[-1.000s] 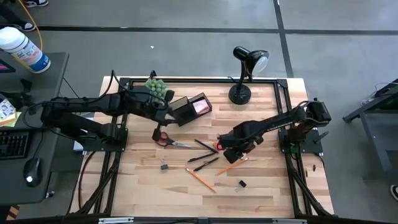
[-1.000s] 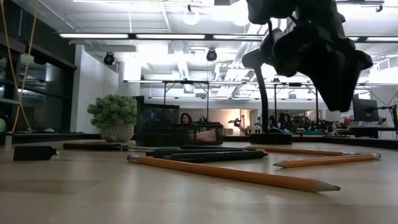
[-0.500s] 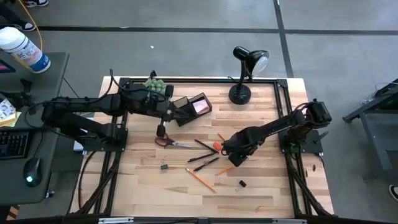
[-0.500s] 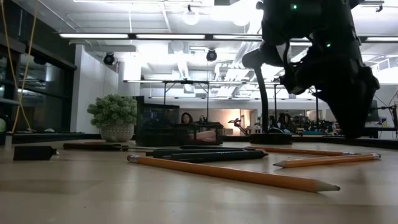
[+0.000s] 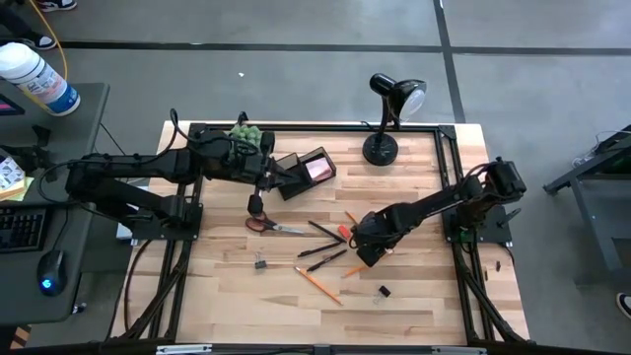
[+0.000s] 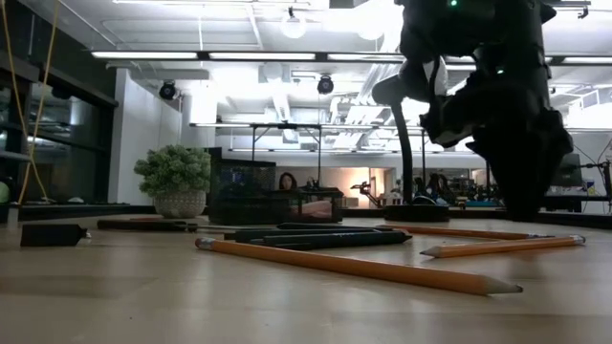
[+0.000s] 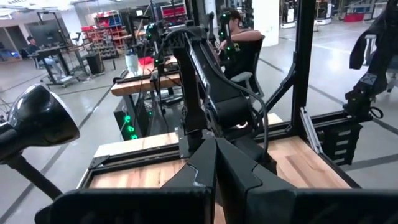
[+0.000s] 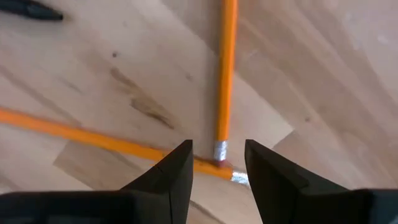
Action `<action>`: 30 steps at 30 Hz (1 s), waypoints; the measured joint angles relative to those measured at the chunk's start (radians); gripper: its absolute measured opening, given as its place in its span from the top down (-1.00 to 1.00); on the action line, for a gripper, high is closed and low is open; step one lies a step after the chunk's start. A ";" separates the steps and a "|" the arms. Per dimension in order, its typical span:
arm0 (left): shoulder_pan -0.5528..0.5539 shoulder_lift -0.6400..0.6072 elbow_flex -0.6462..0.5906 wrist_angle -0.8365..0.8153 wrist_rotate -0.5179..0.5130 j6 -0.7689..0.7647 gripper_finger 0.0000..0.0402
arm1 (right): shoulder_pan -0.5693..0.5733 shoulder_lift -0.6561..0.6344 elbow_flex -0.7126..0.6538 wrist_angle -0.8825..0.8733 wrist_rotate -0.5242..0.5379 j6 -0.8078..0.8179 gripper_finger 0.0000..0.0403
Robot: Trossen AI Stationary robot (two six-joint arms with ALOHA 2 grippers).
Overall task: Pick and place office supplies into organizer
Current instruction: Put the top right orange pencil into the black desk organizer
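The right pincer (image 8: pixel 217 163) stands partly open, low over the wooden bench (image 5: pixel 414 296), its fingers (image 8: pixel 177 171) straddling the metal-ferruled end of an orange pencil (image 8: pixel 224 81). The left pincer (image 5: pixel 258 202) is closed beside the small black organizer (image 5: pixel 296 174) near the red-handled scissors (image 5: pixel 264 225).

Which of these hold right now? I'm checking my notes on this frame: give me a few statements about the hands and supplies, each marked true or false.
1. The right hand is open over two crossing orange pencils. True.
2. The left hand grips a black pen. False: it is shut, holding nothing that shows, near the organizer.
3. The red-handled scissors already sit in the organizer. False: they lie on the table.
4. The desk lamp stands at the table's far edge. True.
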 joint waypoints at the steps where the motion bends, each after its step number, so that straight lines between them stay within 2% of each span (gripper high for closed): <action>1: 0.000 0.000 0.000 0.001 0.000 0.000 1.00 | 0.007 0.000 0.000 0.001 -0.001 0.002 0.32; 5: 0.002 0.000 0.000 0.015 -0.001 0.004 1.00 | 0.037 0.000 0.000 -0.005 0.023 0.038 0.32; 16: 0.002 0.000 0.000 0.030 -0.087 0.011 1.00 | 0.052 0.000 0.000 -0.025 0.087 0.089 0.32; 27: 0.002 0.000 0.000 0.030 -0.085 0.010 1.00 | 0.053 0.000 0.000 -0.032 0.078 0.096 0.32; 30: 0.002 0.000 0.000 0.029 -0.039 0.009 1.00 | 0.053 0.000 0.000 -0.032 0.076 0.097 0.32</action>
